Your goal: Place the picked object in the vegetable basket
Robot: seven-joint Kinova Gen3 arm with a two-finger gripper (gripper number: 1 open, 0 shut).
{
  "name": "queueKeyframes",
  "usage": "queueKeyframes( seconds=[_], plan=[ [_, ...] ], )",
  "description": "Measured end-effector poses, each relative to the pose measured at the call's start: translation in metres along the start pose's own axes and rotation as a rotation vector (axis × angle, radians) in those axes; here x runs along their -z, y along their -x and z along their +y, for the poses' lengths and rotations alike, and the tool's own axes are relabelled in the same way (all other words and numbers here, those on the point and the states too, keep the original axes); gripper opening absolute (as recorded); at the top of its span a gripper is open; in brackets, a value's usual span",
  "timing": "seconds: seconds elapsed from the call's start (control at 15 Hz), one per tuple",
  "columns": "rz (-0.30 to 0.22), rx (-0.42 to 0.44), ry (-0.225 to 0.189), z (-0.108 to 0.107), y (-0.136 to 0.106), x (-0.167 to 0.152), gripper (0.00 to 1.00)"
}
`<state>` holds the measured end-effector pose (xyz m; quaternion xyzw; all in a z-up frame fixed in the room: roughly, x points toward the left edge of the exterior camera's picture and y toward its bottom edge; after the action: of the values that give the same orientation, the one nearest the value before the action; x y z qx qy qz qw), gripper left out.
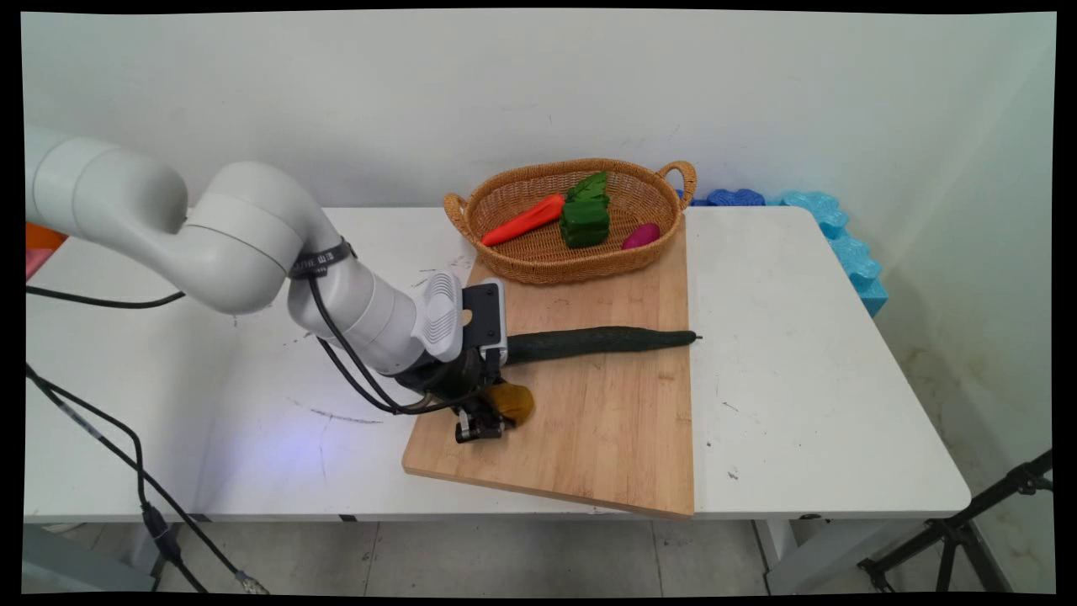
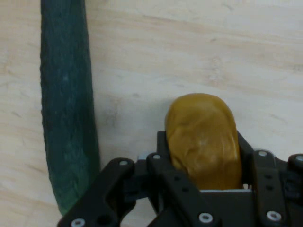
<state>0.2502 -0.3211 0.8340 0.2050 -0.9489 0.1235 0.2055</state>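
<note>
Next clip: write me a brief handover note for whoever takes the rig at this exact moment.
Hand: low over the cutting board, shut on the brown potato.
Cucumber: lies flat on the board beside the hand, apart from the potato.
Basket: at the board's far end, holding a carrot, a green leafy vegetable and a purple one.
Nothing shows what is done or left.

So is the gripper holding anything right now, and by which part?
Yes: the gripper is shut on the yellow-brown potato, clamping its near end; the far end sticks out over the cutting board.
</note>
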Motion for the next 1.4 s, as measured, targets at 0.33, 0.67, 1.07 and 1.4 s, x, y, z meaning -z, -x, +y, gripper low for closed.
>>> queueKeyframes(
  seconds=[0.33,0.67,1.07,1.4],
  plan=[
    [0.042,-0.006,0.007,-0.004,-0.015,0.014,0.0],
    [0.083,-0.01,0.007,-0.02,-0.035,0.031,0.0],
    [0.117,-0.036,-0.025,-0.058,-0.054,0.05,0.0],
    [0.129,-0.053,-0.069,-0.093,-0.063,0.058,0.0]
  ],
)
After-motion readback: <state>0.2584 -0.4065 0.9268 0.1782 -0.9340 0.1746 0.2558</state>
